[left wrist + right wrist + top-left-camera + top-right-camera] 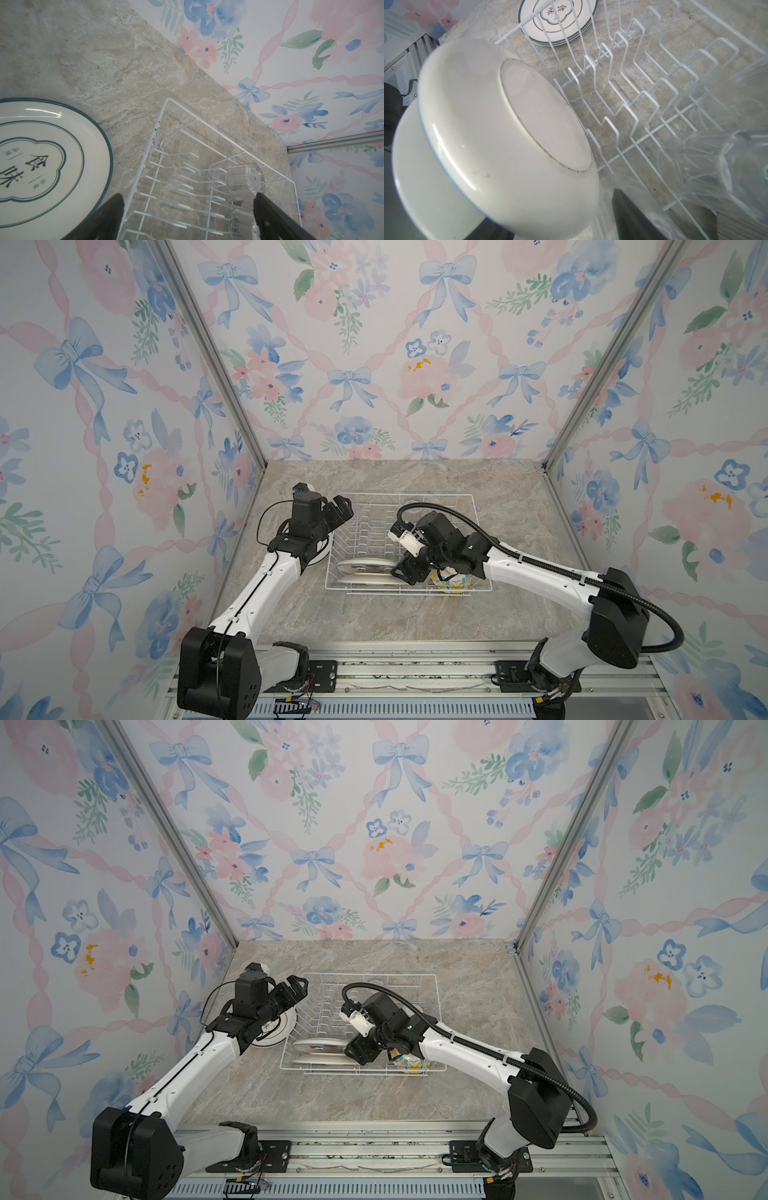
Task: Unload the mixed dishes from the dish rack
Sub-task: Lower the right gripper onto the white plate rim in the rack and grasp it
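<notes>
Two plates (365, 568) are racked nearest in the dish rack (440, 495), the right gripper (400, 571) set at their rim; whether it is clamped cannot be told. A firm pinch and lift are called for. Farther, the left gripper (344, 508) is held wide, empty; glasses (245, 180) are shown clearly from both wrists.

Left claw (344, 508) spread; right claw (401, 574) low
</notes>
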`<state>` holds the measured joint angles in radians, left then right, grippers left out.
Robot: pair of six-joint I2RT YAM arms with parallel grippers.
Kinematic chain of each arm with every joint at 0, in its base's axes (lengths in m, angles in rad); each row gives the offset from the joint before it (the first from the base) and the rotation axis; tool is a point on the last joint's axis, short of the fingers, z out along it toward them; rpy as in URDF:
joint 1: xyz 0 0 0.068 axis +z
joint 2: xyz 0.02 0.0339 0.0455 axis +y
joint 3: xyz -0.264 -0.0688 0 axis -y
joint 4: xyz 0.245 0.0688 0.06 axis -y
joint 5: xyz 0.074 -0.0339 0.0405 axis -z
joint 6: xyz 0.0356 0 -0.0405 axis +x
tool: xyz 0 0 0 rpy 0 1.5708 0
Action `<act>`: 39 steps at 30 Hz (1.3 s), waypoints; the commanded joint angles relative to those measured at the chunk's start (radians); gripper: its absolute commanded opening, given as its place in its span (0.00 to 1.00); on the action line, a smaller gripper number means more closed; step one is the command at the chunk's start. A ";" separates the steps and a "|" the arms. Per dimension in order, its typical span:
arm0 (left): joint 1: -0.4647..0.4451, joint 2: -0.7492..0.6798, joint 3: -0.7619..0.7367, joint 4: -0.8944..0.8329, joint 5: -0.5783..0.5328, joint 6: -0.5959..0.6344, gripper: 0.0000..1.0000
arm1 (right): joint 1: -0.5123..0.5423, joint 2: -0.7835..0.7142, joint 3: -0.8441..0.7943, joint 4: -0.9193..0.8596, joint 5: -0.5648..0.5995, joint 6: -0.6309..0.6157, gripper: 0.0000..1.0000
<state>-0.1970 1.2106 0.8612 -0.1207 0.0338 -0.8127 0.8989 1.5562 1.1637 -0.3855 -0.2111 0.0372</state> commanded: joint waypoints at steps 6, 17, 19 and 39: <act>-0.004 -0.025 -0.040 0.048 0.021 -0.009 0.98 | 0.026 0.036 0.053 0.009 0.065 -0.024 0.64; -0.005 -0.019 -0.077 0.106 0.045 -0.026 0.98 | 0.032 0.017 0.050 0.036 0.099 -0.068 0.48; -0.005 -0.016 -0.083 0.117 0.053 -0.029 0.98 | 0.034 0.009 0.046 0.042 0.106 -0.075 0.45; -0.007 -0.015 -0.117 0.170 0.065 -0.026 0.98 | 0.091 -0.002 0.033 0.085 0.157 -0.156 0.28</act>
<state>-0.1970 1.2068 0.7551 0.0227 0.0906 -0.8391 0.9707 1.5726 1.1873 -0.3054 -0.0467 -0.1219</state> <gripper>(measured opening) 0.979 0.289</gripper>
